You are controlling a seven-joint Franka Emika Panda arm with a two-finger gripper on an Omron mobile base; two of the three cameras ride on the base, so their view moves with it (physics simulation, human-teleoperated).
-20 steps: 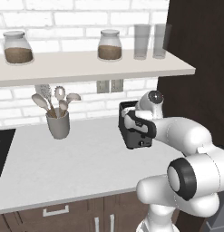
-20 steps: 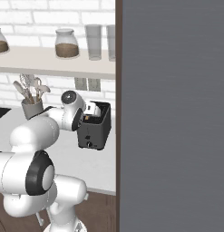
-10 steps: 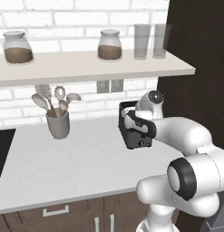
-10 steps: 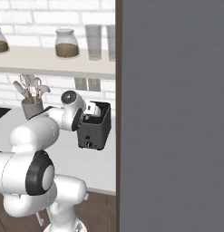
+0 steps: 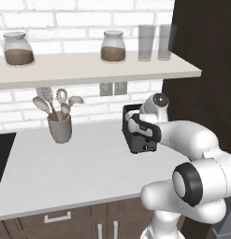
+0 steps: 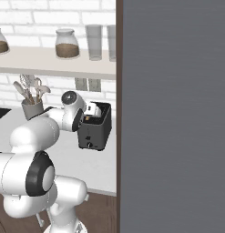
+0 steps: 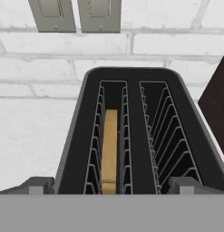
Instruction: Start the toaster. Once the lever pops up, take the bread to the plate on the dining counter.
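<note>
The arm covers part of the toaster (image 5: 141, 140) from the left side, so its top is hard to see. The bread (image 7: 109, 149) sits deep in a slot, and its lower part is hidden. A big grey wall (image 6: 175, 113) hides everything on the right.

**Camera setup: two base views, one close hand view**

Left base view: behind-left of arm, looks forward-down over worktop (image 5: 79, 172) to toaster (image 5: 138, 135). Right base view: behind-right, same toaster (image 6: 95, 132), a grey panel (image 6: 175, 113) blocking its right half, probably very near. Hand view: close above toaster (image 7: 131, 136), looking into slots, brick wall (image 7: 168, 45) behind.
</note>
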